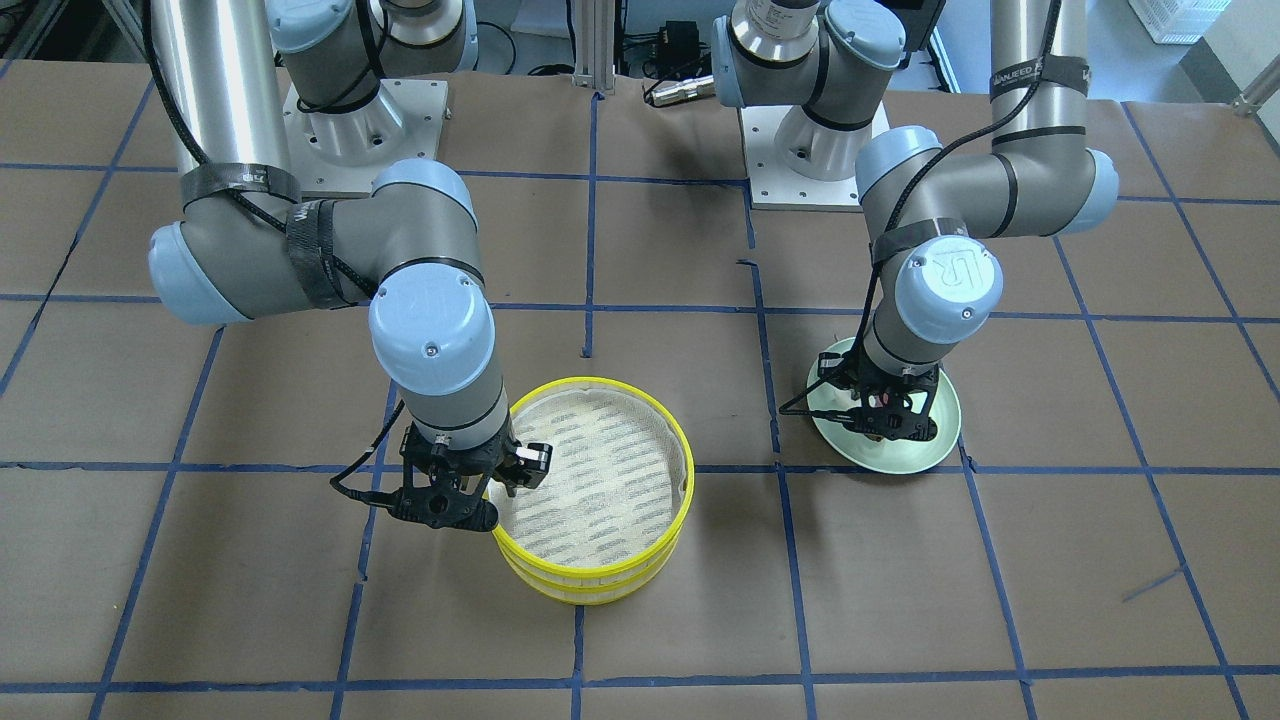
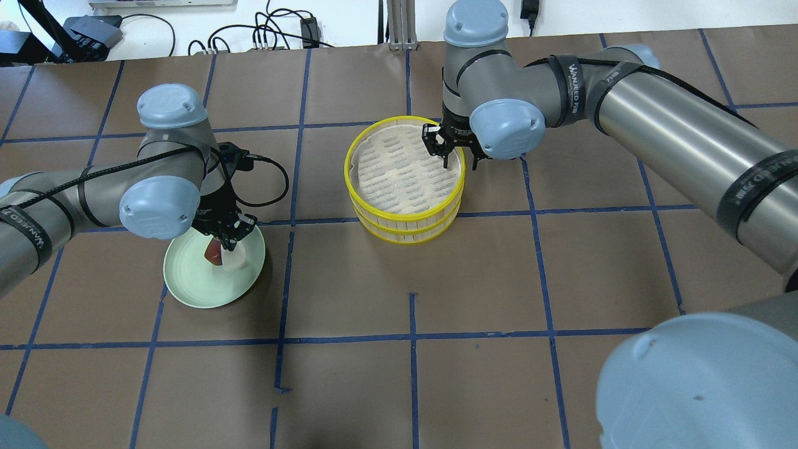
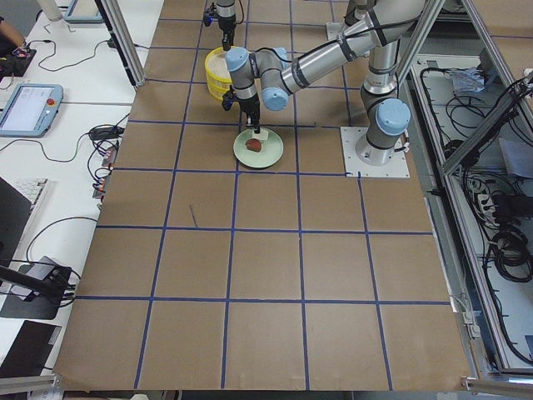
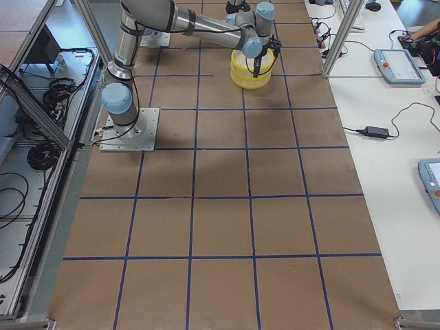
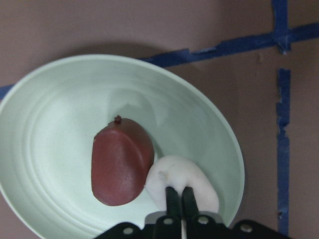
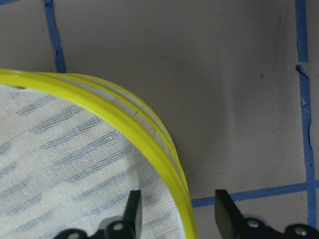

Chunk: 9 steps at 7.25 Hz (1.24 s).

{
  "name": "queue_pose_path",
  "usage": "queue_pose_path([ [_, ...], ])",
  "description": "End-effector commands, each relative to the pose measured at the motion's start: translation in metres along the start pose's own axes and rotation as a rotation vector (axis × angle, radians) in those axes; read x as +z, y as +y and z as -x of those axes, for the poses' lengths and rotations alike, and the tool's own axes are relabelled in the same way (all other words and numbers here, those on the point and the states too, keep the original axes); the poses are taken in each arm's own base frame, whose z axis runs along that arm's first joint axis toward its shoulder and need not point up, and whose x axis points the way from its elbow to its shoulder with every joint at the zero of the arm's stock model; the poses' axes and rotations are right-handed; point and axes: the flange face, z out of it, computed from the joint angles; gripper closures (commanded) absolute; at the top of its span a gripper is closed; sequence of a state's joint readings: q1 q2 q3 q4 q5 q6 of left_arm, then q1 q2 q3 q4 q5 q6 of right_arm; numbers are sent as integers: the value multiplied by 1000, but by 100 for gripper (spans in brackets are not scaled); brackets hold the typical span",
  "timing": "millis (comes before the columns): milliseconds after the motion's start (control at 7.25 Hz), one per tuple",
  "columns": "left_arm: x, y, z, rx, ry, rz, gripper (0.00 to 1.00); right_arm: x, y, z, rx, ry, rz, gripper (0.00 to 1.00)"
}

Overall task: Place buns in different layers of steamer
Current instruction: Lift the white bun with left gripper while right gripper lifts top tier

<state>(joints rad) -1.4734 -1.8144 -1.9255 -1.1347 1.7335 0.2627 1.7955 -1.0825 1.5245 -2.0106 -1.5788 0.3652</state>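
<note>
Overhead, right fingers (image 2: 446,156) spread empty astride the steamer (image 2: 405,227) rim, upper centre; left wrist view, left fingers (image 5: 173,197) pinched onto the white bun (image 5: 199,181), low right on the plate (image 5: 50,109), red bun (image 5: 122,162) touching it, lying top-to-bottom, nub up.

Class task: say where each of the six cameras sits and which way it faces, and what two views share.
Front-facing: across the table, facing the robot; both arms.
Overhead: behind the robot's shoulders, looking forward and down; both arms.
Exterior left: table's end; left arm near.
Exterior right: opposite end; right arm near.
Left wrist: down onto the green plate; left claw shut on white bun.
Right wrist: down at the steamer rim; open right claw straddles it.
Shared: front-facing and overhead both show steamer and plate.
</note>
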Motion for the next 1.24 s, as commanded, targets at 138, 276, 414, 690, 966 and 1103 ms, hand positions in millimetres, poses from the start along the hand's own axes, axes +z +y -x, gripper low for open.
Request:
queue_pose_path([
  [138, -94, 0, 3, 1, -38, -102, 99, -13, 8, -4, -4, 4, -5, 98],
  [276, -117, 9, 3, 5, -31, -88, 99, -16, 14, -8, -3, 25, 27, 100],
  [414, -129, 8, 2, 2, -2, -108, 99, -30, 18, -10, -6, 22, 17, 100],
  [690, -125, 1, -13, -36, 138, -140, 99, -79, 18, -58, -75, 24, 27, 100],
  [966, -96, -32, -55, -80, 235, -158, 99, -109, -12, -162, -36, -50, 81, 100],
  [1103, -83, -57, -98, -136, 240, -212, 99, -116, -23, -206, -46, -43, 82, 100],
])
